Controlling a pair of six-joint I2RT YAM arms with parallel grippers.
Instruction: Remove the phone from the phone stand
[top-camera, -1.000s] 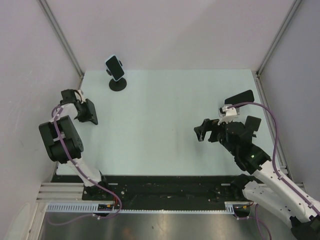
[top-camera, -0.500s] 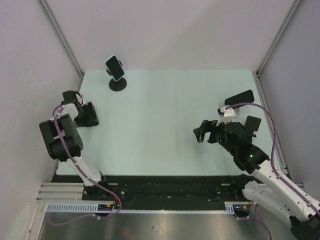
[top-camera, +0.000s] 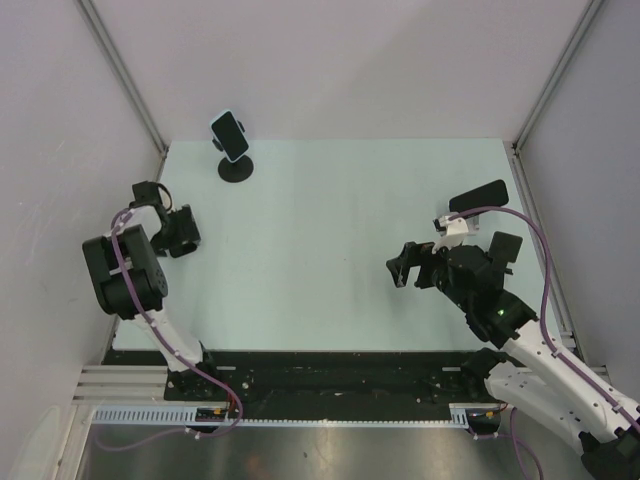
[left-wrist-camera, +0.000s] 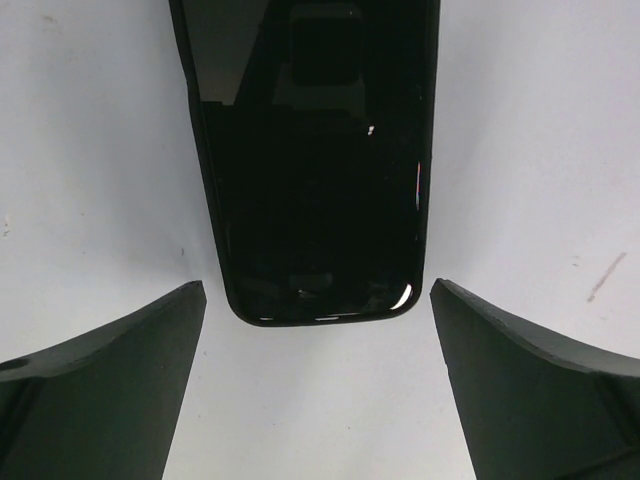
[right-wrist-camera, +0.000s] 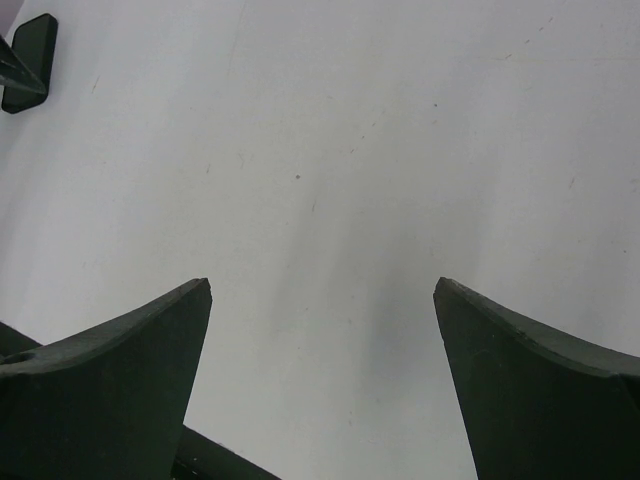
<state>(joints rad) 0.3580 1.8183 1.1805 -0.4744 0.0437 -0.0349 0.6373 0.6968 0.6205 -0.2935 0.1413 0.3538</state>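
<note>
The left gripper (top-camera: 178, 230) sits at the left edge of the top view, low over the pale table (top-camera: 330, 220), its jaws spread wide and clamped on nothing. In the left wrist view its two dark fingers (left-wrist-camera: 100, 390) fill the lower corners of the frame. A black, glossy phone (left-wrist-camera: 315, 180) lies flat on the table between them, running from the top edge down to a rounded end at about the level of the fingertips. Bare table shows on both sides of the phone, so neither finger touches it. In the top view the phone cannot be told apart from the dark gripper above it.

The phone stand (top-camera: 236, 170) stands on its round black base at the upper left of the table, well apart from the left gripper. A tilted dark plate with a white rim sits on top of it; whether that is the stand's cradle or a second handset cannot be told.

The right gripper (top-camera: 402, 268) hangs right of centre, pointing left, jaws also wide apart. In the right wrist view only bare table lies between its fingers (right-wrist-camera: 110, 380).
</note>
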